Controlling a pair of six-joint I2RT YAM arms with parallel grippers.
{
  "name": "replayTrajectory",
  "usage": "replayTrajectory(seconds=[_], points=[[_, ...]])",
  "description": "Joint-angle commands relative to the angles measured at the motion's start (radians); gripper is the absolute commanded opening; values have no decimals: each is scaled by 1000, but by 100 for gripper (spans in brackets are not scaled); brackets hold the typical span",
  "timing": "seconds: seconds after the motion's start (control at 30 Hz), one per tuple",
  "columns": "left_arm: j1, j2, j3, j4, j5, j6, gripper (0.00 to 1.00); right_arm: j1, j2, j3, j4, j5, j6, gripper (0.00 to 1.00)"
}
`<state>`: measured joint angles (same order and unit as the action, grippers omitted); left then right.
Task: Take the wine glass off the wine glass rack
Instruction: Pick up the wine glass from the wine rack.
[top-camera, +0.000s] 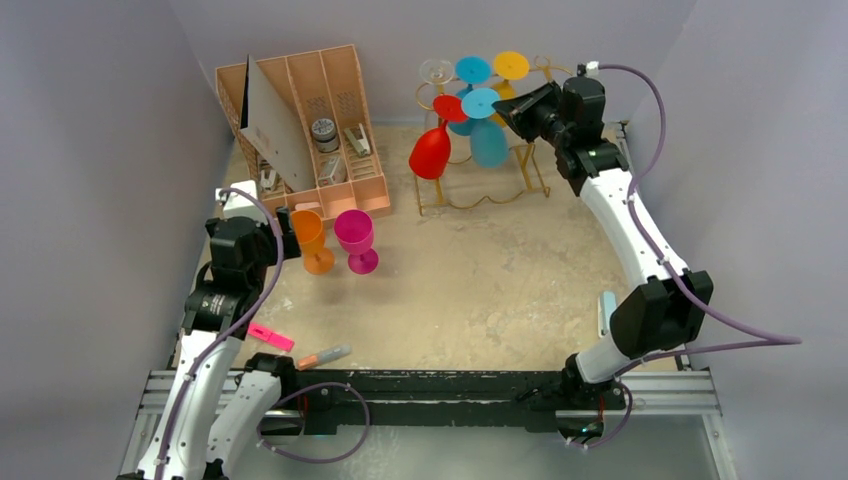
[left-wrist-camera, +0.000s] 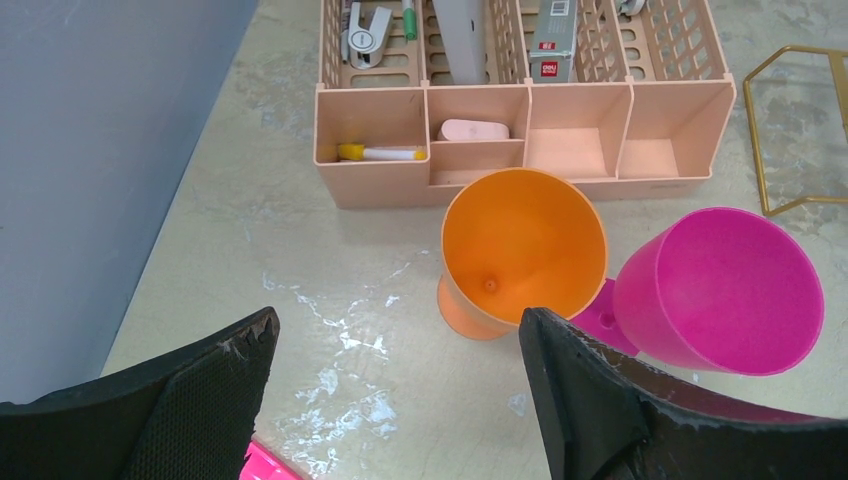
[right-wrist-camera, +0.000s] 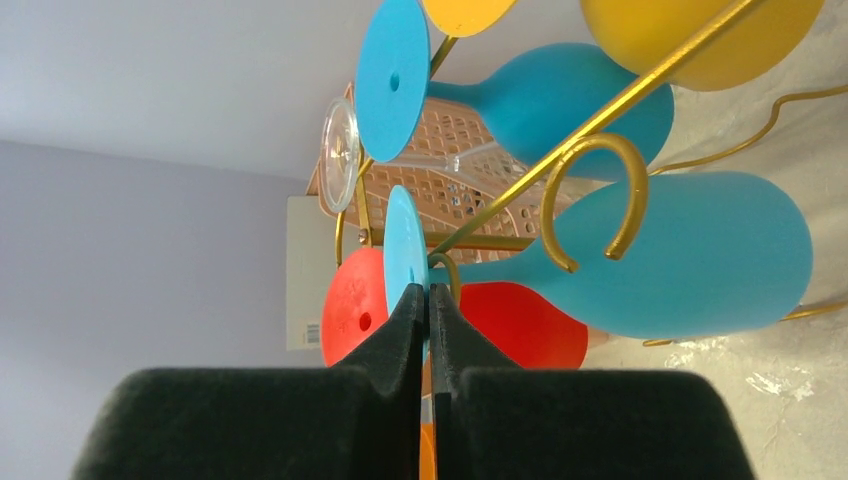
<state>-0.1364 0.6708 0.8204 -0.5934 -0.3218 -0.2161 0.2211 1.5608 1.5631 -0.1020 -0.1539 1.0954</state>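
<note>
Task thing: the blue wine glass (right-wrist-camera: 690, 255) hangs upside down on the wine glass rack (right-wrist-camera: 592, 142), foot up and bowl down, in the upper centre-right of the overhead view.
Right jaws: the right gripper (right-wrist-camera: 428, 300) is closed. Its tips pinch the lower rim of that glass's round foot, at the bottom centre of the right wrist view.
Direction from jaws: the foot sits right at the tips. The stem and bowl run off toward the right of the wrist frame.
Long axis: foot to bowl, lying left to right across the wrist frame.
Rack arm: 1 gold rod slants from the upper right to the centre of the wrist frame. 1 curled hook shows in front of the bowl. Where exactly the stem sits in its loop I cannot tell.
Neighbours: 1 red glass (right-wrist-camera: 520, 335) is just beyond the pinched foot. 1 second blue glass (right-wrist-camera: 560, 95) and 1 yellow glass (right-wrist-camera: 690, 40) hang above it, and 1 clear glass (right-wrist-camera: 340, 155) is at upper left.
Nearer arm: the right arm, which is on the glass.
Left jaws: the left gripper (left-wrist-camera: 398, 325) is spread wide and grips nothing. It hovers to the left of the orange glass (left-wrist-camera: 525, 240) and pink glass (left-wrist-camera: 720, 290), which stand on the table (left-wrist-camera: 300, 250) at the lower left of the overhead view, well apart from the rack.
Coming move, judged: draw the foot out toward the open end of the rack arm. Keep the axis in line with the rod so the foot clears the hook and the bowl misses the red glass.
</note>
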Motion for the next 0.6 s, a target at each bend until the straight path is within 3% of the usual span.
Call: replayTrajectory(seconds=[0.0,0.57], points=[[8,-43,9,4,-13,15,89,-1,-54,-29,53,17,27,0],[8,-15,7,18,6,27,90,-8,-172,-122,64,8,44,0]])
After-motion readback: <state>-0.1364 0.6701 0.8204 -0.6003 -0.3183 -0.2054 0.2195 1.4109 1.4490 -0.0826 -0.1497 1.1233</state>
